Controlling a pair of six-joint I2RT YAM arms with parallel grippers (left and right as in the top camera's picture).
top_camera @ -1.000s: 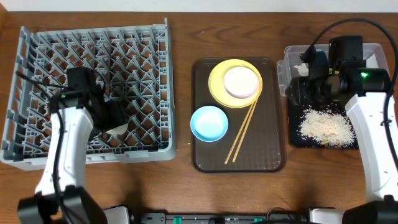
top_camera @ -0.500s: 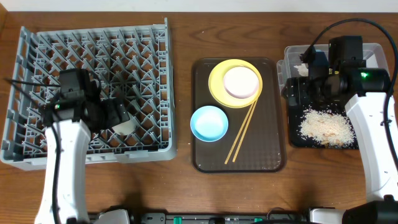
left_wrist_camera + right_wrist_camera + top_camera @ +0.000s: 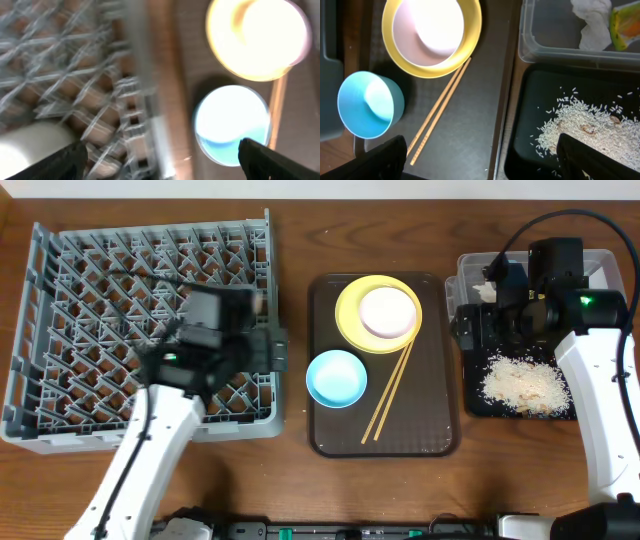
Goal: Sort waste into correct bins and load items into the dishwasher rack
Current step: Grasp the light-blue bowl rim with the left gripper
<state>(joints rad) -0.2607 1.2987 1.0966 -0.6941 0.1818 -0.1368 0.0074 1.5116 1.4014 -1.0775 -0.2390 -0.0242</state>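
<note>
The grey dishwasher rack (image 3: 60, 330) stands at the left. My left gripper (image 3: 280, 350) is open and empty over its right edge (image 3: 150, 75), motion-blurred (image 3: 165, 167). The white cup (image 3: 30, 145) lies in the rack. The light blue bowl (image 3: 336, 377), the yellow plate (image 3: 350, 320) with the pinkish-white bowl (image 3: 387, 311) in it, and the chopsticks (image 3: 390, 395) lie on the brown tray. My right gripper (image 3: 475, 325) is open and empty (image 3: 485, 167) between the brown tray and the black tray (image 3: 478, 402), which holds rice (image 3: 525, 385).
The clear tub (image 3: 600, 265) behind the black tray holds the white tissue (image 3: 592, 22) and the yellow-green wrapper (image 3: 622, 22). The brown serving tray (image 3: 430, 430) sits in the middle. Bare wooden table (image 3: 295, 470) lies along the front.
My left arm has swung right from inside the rack to its right edge, leaving the white cup in the rack. The right arm has not moved.
</note>
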